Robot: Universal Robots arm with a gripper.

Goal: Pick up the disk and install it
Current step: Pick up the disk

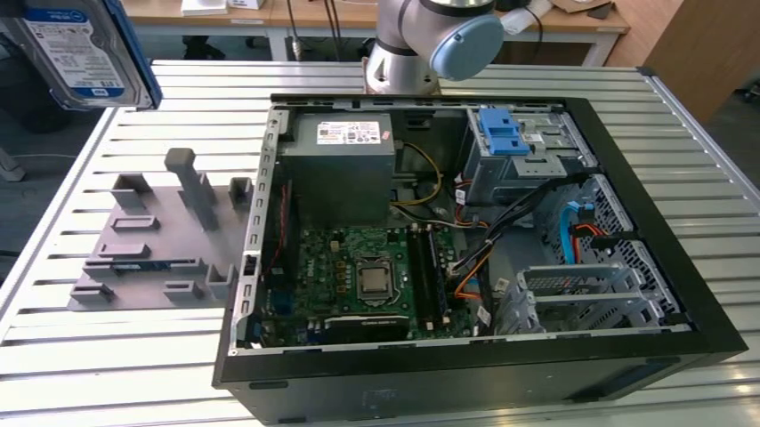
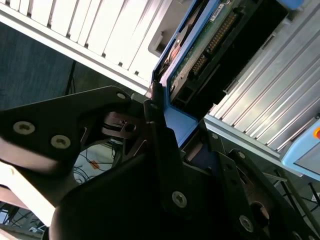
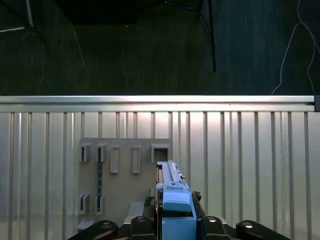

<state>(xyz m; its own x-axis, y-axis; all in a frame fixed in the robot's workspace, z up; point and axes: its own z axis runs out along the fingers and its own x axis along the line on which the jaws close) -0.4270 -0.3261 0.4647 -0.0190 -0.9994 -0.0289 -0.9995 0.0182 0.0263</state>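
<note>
Am holding disk (image 1: 81,49) edge-on by its blue carrier: my gripper (image 3: 176,222) clamping it tight. Disk hanging off table (image 1: 95,356), at exterior view's left of open computer case (image 1: 677,294) — grey fixture (image 3: 125,185) lying beneath.

A: On the slatted table (image 1: 119,374)?
B: Toward the exterior view's right, computer case (image 1: 475,387); just beside it, on the left, parts rack (image 1: 131,267).
A: Inside the case?
B: At the back, power supply (image 1: 344,169); before it, motherboard (image 1: 368,276); to their right, drive cage (image 1: 522,151) behind, metal bay (image 1: 582,285) in front.
A: Behind the case?
B: Arm base (image 1: 398,71).
A: And the disk (image 1: 77,53)?
B: Hangs at the exterior view's far left, above the table's back corner; clamped between the fingers of the gripper (image 3: 172,210), with the rack beyond it in the first wrist view.
</note>
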